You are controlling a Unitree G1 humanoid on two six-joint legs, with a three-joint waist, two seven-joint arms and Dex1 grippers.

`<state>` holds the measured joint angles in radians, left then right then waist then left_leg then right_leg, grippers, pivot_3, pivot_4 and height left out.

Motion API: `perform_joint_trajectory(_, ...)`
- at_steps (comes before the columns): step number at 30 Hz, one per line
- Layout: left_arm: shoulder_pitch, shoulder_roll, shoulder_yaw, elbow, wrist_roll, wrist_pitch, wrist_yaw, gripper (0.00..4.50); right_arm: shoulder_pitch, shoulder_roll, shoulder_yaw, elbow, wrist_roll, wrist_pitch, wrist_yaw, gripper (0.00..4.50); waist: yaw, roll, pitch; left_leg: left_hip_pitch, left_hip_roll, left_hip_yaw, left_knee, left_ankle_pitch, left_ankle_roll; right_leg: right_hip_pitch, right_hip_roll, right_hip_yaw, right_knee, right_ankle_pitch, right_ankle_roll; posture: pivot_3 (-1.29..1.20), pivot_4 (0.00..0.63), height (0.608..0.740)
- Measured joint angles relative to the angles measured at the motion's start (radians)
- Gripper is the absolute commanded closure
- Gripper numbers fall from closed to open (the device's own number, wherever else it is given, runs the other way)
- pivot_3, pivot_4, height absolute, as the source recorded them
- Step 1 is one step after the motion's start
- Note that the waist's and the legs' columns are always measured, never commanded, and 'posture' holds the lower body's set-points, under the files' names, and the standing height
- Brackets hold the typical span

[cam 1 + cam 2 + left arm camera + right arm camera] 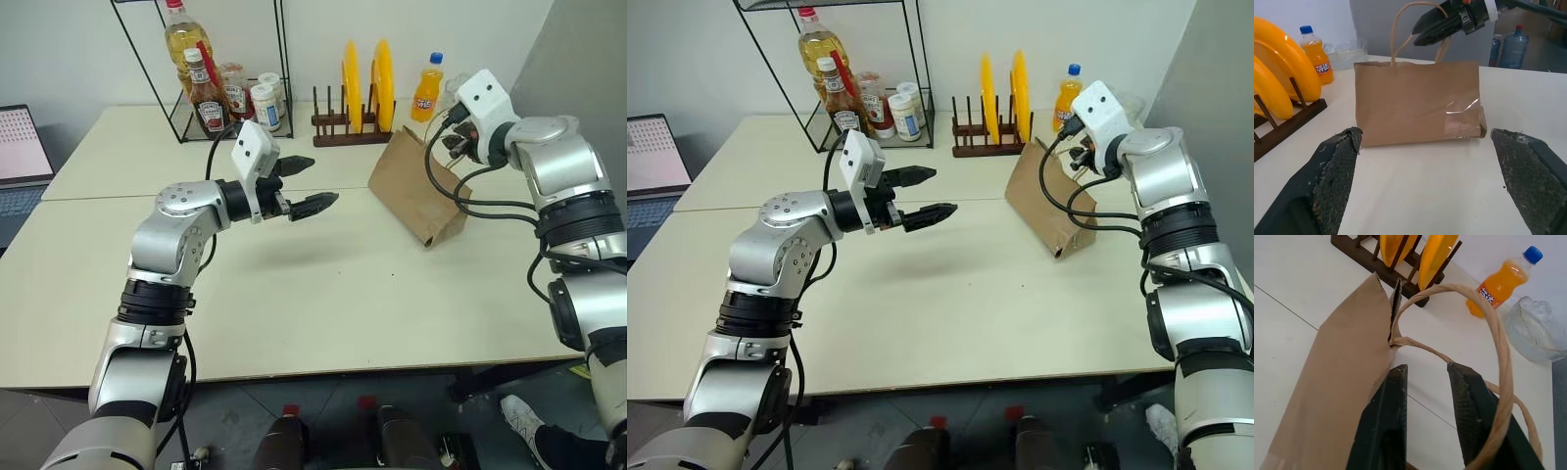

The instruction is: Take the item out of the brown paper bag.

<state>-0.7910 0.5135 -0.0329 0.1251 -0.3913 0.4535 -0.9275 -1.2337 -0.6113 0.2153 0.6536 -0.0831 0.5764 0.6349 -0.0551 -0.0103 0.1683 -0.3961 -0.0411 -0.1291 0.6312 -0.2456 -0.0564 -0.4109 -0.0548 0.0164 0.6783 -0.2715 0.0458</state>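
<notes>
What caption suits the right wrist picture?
Right gripper at the brown paper bag's cord handles.

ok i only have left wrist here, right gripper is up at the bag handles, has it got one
observer: No. In the right wrist view the right gripper has a gap between its fingers. One cord handle runs across just past the fingertips, and nothing is pinched.
operator: can you see inside the bag
observer: No. From that view the top edges of the brown paper bag lie close together, so I cannot tell what it holds.
operator: and where is my left arm
observer: In the head view the left gripper hangs open above the table, to the left of the bag and well apart from it.
</notes>
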Motion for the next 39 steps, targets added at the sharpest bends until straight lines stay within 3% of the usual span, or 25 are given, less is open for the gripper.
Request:
perform_joint_trajectory(4, 0.000, 0.000, 0.000, 0.000, 0.003, -0.004, 0.001, 0.00, -0.013, -0.001, -0.011, -0.001, -0.012, -0.005, -0.004, 3.03, 0.000, 0.000, 0.000, 0.000, 0.000, 0.000, 0.000, 0.000, 0.000, 0.000, 0.000, 0.000, 0.000, 0.000, 0.000, 0.00, 0.150, 0.740)
perform_joint_trajectory(7, 0.000, 0.000, 0.000, 0.000, 0.005, -0.005, 0.002, 0.00, -0.012, 0.003, -0.038, -0.034, -0.011, 0.005, -0.006, 2.48, 0.000, 0.000, 0.000, 0.000, 0.000, 0.000, 0.000, 0.000, 0.000, 0.000, 0.000, 0.000, 0.000, 0.000, 0.000, 0.00, 0.150, 0.740)
perform_joint_trajectory(14, -0.007, 0.000, 0.000, 0.003, 0.008, -0.006, 0.002, 0.00, 0.012, 0.040, -0.139, -0.169, 0.025, 0.119, -0.077, 0.13, 0.000, 0.000, 0.000, 0.000, 0.000, -0.001, 0.000, 0.000, 0.000, 0.000, 0.000, 0.000, 0.001, 0.000, 0.000, 0.00, 0.150, 0.740)
perform_joint_trajectory(28, -0.037, -0.012, -0.002, 0.030, 0.020, -0.007, -0.011, 0.00, 0.063, 0.131, -0.387, -0.421, 0.150, 0.645, -0.260, 0.06, 0.001, 0.000, 0.000, -0.001, -0.001, 0.000, 0.001, -0.001, 0.002, 0.000, 0.000, 0.000, 0.002, 0.000, 0.000, 0.00, 0.150, 0.740)
perform_joint_trajectory(38, -0.038, -0.028, -0.008, 0.038, 0.027, -0.012, -0.020, 0.00, 0.060, 0.174, -0.430, -0.336, 0.202, 0.678, -0.322, 0.06, -0.002, 0.000, 0.000, -0.001, -0.001, 0.000, 0.001, -0.001, 0.003, -0.001, 0.000, 0.001, 0.002, 0.000, 0.000, 0.00, 0.150, 0.740)
perform_joint_trajectory(39, -0.035, -0.028, -0.008, 0.034, 0.027, -0.012, -0.019, 0.00, 0.061, 0.174, -0.429, -0.323, 0.206, 0.665, -0.321, 0.22, -0.002, 0.000, 0.000, -0.001, -0.001, 0.000, 0.001, -0.001, 0.003, -0.001, 0.000, 0.001, 0.002, 0.000, 0.000, 0.00, 0.150, 0.740)
